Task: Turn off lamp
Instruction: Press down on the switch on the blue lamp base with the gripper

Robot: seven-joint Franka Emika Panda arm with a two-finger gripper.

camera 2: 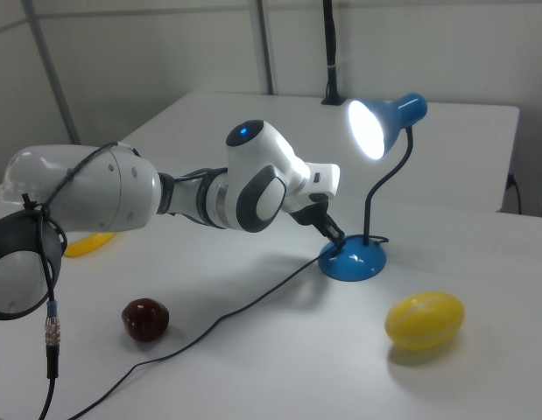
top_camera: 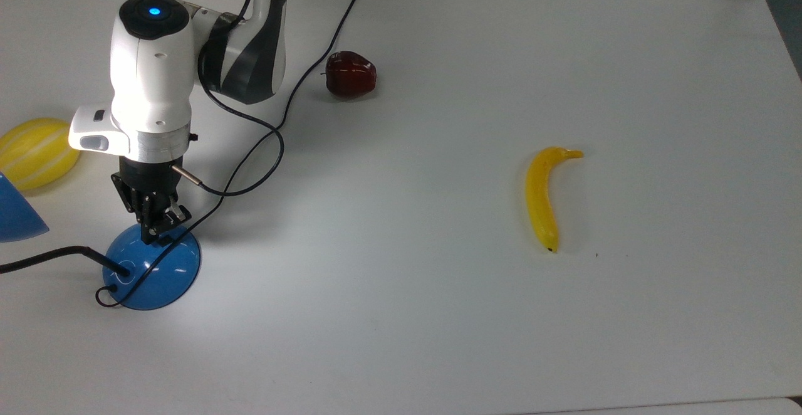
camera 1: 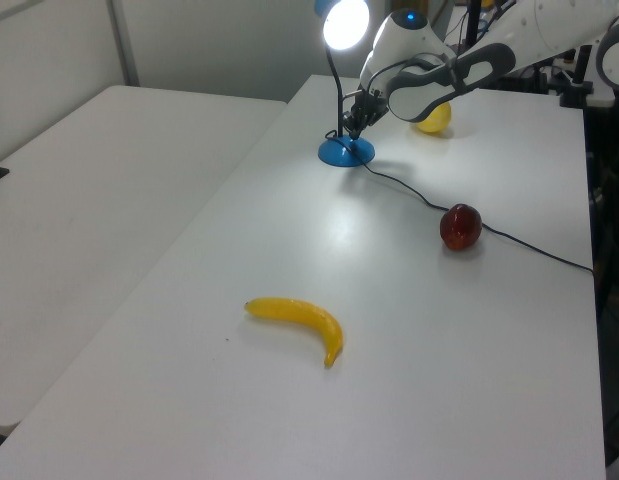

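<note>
Right view: blue lamp (camera 2: 353,260) shines, shade brightly lit.

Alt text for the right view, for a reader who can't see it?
A white robot arm presses its gripper onto the base of a lit blue desk lamp on a white table. A yellow striped melon lies nearby, a dark red apple farther off.
</note>
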